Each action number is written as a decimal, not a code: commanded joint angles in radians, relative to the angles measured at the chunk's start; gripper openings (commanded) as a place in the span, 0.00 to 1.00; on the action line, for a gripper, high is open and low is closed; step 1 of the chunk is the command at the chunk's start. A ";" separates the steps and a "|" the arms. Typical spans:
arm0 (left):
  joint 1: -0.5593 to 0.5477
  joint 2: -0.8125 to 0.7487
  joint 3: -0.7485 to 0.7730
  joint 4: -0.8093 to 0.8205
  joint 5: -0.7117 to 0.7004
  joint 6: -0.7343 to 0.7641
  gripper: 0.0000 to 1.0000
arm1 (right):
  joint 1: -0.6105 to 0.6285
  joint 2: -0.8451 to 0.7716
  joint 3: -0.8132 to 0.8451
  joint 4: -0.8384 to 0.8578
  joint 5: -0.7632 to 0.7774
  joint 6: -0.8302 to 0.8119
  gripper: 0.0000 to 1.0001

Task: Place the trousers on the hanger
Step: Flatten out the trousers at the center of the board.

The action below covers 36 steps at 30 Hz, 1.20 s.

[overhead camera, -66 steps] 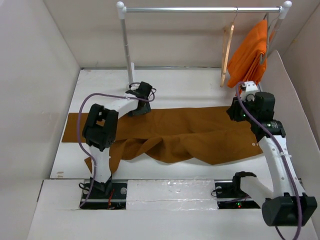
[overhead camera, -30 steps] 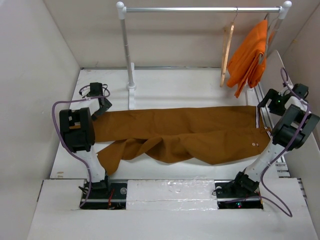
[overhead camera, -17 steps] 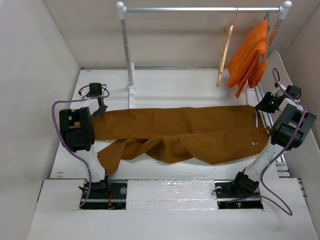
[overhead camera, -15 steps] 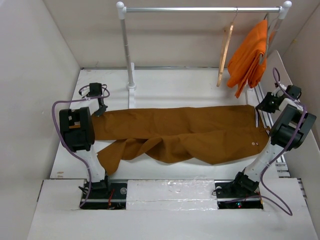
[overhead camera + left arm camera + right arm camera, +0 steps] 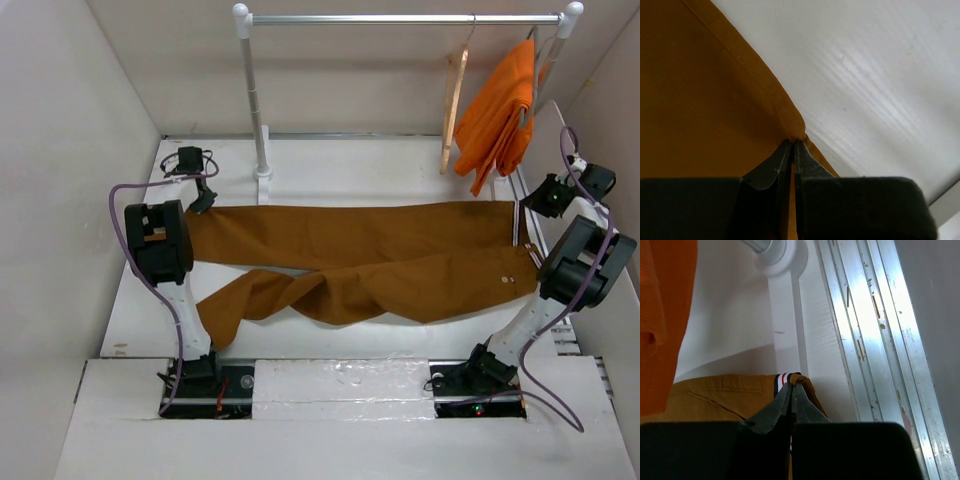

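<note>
Top external view: the long rust-brown cloth trousers (image 5: 370, 250) lie stretched across the white table (image 5: 350, 165), the far leg straight and the near leg crumpled towards the arm bases. The left gripper (image 5: 794, 146) is pinched tight on a hem corner at the trousers' left end. The right gripper (image 5: 791, 387) is clamped on the striped waistband corner at their right end. The slim pale wooden hanger (image 5: 455, 95) hangs from the white-and-silver clothes rail (image 5: 400, 18), just beside a bright orange garment (image 5: 497, 105) and well apart from the trousers
</note>
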 commanded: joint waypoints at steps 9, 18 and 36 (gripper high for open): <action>0.007 0.164 0.386 -0.133 0.031 -0.001 0.00 | -0.038 0.109 0.198 0.124 0.012 0.118 0.00; -0.045 -0.056 0.294 -0.132 0.060 0.070 0.72 | 0.049 -0.054 0.168 0.044 -0.032 0.144 0.77; -0.128 -0.779 -0.589 -0.387 0.265 -0.141 0.48 | 0.862 -0.915 -0.595 0.034 0.043 0.070 0.20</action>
